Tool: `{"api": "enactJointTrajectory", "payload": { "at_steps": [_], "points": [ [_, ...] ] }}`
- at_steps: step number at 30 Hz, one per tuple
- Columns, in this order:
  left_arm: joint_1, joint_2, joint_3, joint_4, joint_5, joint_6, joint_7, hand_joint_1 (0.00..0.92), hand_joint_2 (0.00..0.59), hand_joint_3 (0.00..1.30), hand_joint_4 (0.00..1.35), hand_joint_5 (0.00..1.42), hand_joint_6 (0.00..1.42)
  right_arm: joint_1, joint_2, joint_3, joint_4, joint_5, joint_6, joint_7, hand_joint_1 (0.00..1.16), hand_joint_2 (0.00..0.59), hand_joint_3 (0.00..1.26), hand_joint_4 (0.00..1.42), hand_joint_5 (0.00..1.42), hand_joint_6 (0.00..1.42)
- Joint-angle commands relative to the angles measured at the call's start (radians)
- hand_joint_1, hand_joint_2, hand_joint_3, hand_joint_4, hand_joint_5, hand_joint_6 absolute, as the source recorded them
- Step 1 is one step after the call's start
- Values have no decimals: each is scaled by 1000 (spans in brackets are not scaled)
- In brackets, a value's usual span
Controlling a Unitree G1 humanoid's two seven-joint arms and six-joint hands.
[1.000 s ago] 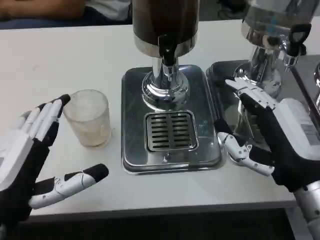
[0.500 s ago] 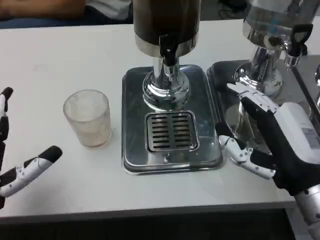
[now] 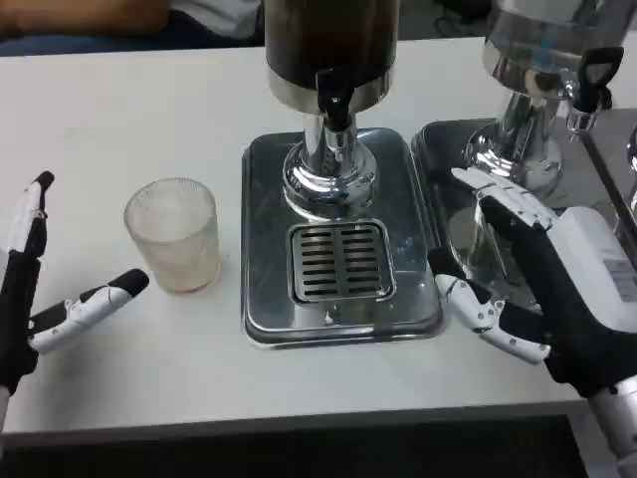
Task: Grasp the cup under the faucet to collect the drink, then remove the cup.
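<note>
A clear ribbed cup (image 3: 173, 235) stands upright on the white table, left of the steel drip tray (image 3: 267, 234). The dark drink dispenser's black faucet (image 3: 333, 98) hangs above the slotted grate (image 3: 341, 261). My left hand (image 3: 40, 289) lies at the left edge with its fingers spread, a short gap away from the cup and holding nothing. My right hand (image 3: 532, 284) hovers open just right of the tray, its fingers pointing toward the tray's right edge.
A second dispenser (image 3: 537, 70) with a black tap stands at the back right on its own metal tray (image 3: 443, 159). A person's arm (image 3: 80, 18) rests along the table's far edge. The table's front edge runs just below both hands.
My left hand pulled back to the left away from the cup, then drifted slightly toward it again. The right hand has barely moved. The cup stays in place.
</note>
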Motion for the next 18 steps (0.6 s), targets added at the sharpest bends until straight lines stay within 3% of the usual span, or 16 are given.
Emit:
{"api": "enactJointTrajectory", "payload": {
  "at_steps": [1, 8, 18],
  "points": [
    [-91, 24, -40, 123, -19, -13, -45, 182, 0, 0, 0, 127, 149, 17, 14, -3, -38, -9, 14, -10, 430, 443, 219, 174, 158, 270],
    [-198, 9, -91, 246, -34, 10, -118, 204, 8, 0, 0, 159, 178, 41, 29, -4, -74, -22, 26, -18, 431, 443, 226, 182, 158, 271],
    [-287, -13, -142, 306, -50, 39, -170, 225, 15, 0, 0, 195, 215, 72, 56, -4, -122, -46, 53, -20, 429, 445, 228, 187, 167, 271]
  ]
}}
